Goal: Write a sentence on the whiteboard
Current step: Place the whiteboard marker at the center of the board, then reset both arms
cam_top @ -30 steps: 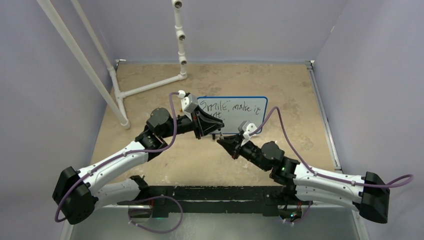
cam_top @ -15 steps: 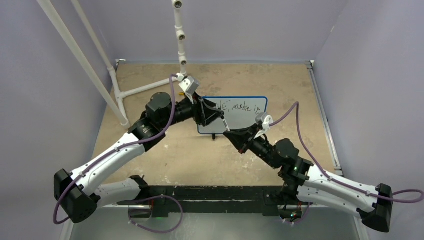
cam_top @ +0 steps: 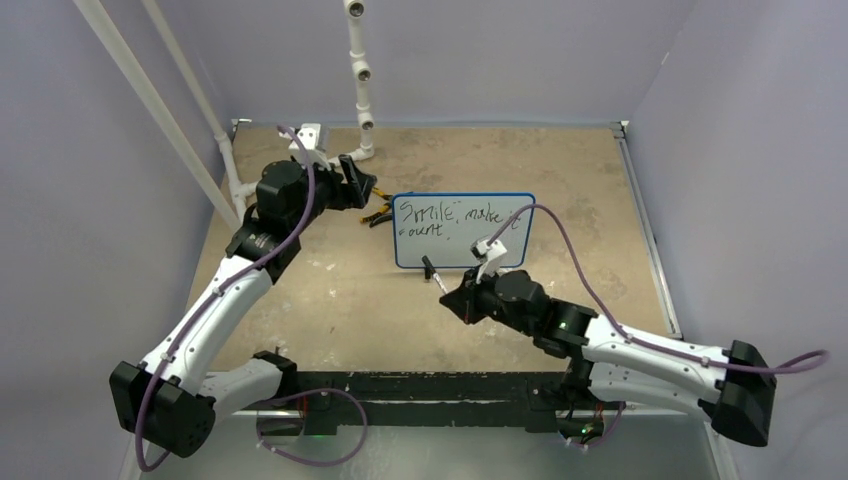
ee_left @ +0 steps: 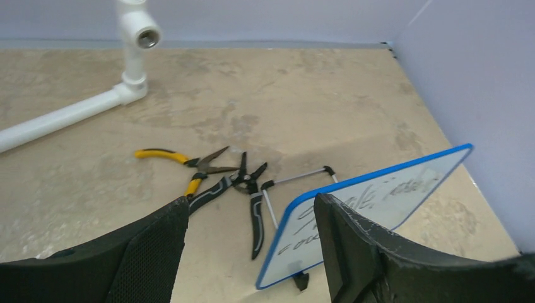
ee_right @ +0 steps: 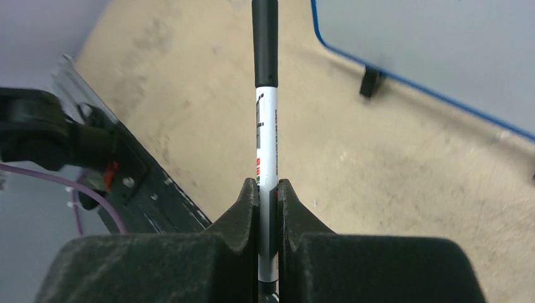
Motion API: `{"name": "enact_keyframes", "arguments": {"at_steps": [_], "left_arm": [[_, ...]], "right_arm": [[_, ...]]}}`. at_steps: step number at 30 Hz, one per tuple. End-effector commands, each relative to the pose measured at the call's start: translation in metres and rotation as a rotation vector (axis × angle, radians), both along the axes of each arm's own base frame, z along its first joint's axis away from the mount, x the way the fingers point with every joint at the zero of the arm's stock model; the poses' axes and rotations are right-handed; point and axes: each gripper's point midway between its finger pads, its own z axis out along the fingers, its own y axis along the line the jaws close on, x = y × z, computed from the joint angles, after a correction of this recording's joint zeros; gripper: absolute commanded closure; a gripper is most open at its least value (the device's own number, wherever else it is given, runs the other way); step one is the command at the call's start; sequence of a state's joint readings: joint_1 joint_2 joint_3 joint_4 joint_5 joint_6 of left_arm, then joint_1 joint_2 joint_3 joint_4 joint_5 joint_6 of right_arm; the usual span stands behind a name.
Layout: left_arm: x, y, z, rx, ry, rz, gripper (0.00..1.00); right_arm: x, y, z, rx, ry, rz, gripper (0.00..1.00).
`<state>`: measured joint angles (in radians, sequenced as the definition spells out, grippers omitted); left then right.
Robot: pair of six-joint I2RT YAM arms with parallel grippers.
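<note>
The whiteboard (cam_top: 455, 252) stands upright mid-table, blue-framed on black feet. The sentence (cam_top: 440, 213) runs across it in two lines of black handwriting. My left gripper (cam_top: 362, 188) hangs open and empty to the board's back left. In the left wrist view the whiteboard (ee_left: 385, 202) shows between and beyond the open left gripper (ee_left: 251, 205). My right gripper (cam_top: 452, 292) is just in front of the board's lower left corner, shut on a black-capped white marker (cam_top: 432, 271). In the right wrist view the marker (ee_right: 266, 95) sticks out past the right gripper (ee_right: 268, 186), clear of the whiteboard (ee_right: 441, 38).
Yellow-handled pliers (ee_left: 183, 161) and black-handled pliers (ee_left: 252, 196) lie crossed on the table just left of the board, seen from above as pliers (cam_top: 376, 213). A white PVC pipe frame (cam_top: 300, 172) stands at the back left. The black base rail (ee_right: 145, 189) lies near the right arm.
My left gripper let go of the marker, opened and swung to the back left. The right gripper, still holding the marker, drew back from the board's face.
</note>
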<state>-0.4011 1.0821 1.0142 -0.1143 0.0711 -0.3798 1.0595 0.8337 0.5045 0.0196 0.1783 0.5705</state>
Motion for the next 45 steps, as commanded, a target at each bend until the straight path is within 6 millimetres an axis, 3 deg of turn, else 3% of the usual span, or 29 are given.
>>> {"name": "enact_keyframes", "arguments": {"at_steps": [1, 8, 12, 15, 18, 24, 29, 32, 35, 38, 40, 42, 45], "left_arm": [[0.004, 0.022, -0.021, 0.035, 0.028, 0.079, 0.27], [0.005, 0.037, -0.042, 0.128, 0.047, 0.12, 0.25], [0.004, 0.039, -0.047, 0.14, 0.055, 0.13, 0.24], [0.004, 0.042, -0.045, 0.144, 0.045, 0.141, 0.24], [0.003, 0.044, -0.043, 0.147, 0.035, 0.148, 0.22], [0.004, 0.051, -0.038, 0.152, 0.024, 0.185, 0.21], [0.005, 0.057, -0.036, 0.176, 0.014, 0.21, 0.21], [0.003, 0.062, -0.032, 0.187, -0.003, 0.226, 0.2], [0.001, 0.072, -0.025, 0.19, -0.026, 0.273, 0.19], [-0.002, 0.083, -0.017, 0.182, -0.051, 0.331, 0.18], [-0.004, 0.088, -0.013, 0.178, -0.066, 0.354, 0.18], [-0.006, 0.091, -0.01, 0.174, -0.076, 0.371, 0.17], [-0.007, 0.095, -0.007, 0.175, -0.084, 0.388, 0.17]], "right_arm": [[-0.009, 0.001, -0.046, -0.119, 0.167, -0.006, 0.96], [-0.005, 0.002, -0.08, -0.208, 0.242, -0.056, 0.7], [0.003, -0.001, -0.073, -0.202, 0.22, -0.1, 0.43], [0.014, 0.001, -0.049, -0.171, 0.15, -0.118, 0.28], [0.029, 0.007, -0.002, -0.12, 0.035, -0.127, 0.04], [0.082, -0.005, 0.102, -0.037, -0.204, -0.235, 0.01], [0.137, -0.061, 0.169, 0.067, -0.35, -0.376, 0.01], [0.164, -0.106, 0.182, 0.067, -0.389, -0.462, 0.01], [0.176, -0.158, 0.19, 0.042, -0.429, -0.596, 0.01], [0.17, -0.199, 0.198, 0.023, -0.497, -0.736, 0.01], [0.16, -0.216, 0.197, 0.017, -0.557, -0.797, 0.01], [0.147, -0.226, 0.202, 0.034, -0.629, -0.828, 0.01], [0.14, -0.233, 0.185, 0.042, -0.662, -0.861, 0.01]]}}
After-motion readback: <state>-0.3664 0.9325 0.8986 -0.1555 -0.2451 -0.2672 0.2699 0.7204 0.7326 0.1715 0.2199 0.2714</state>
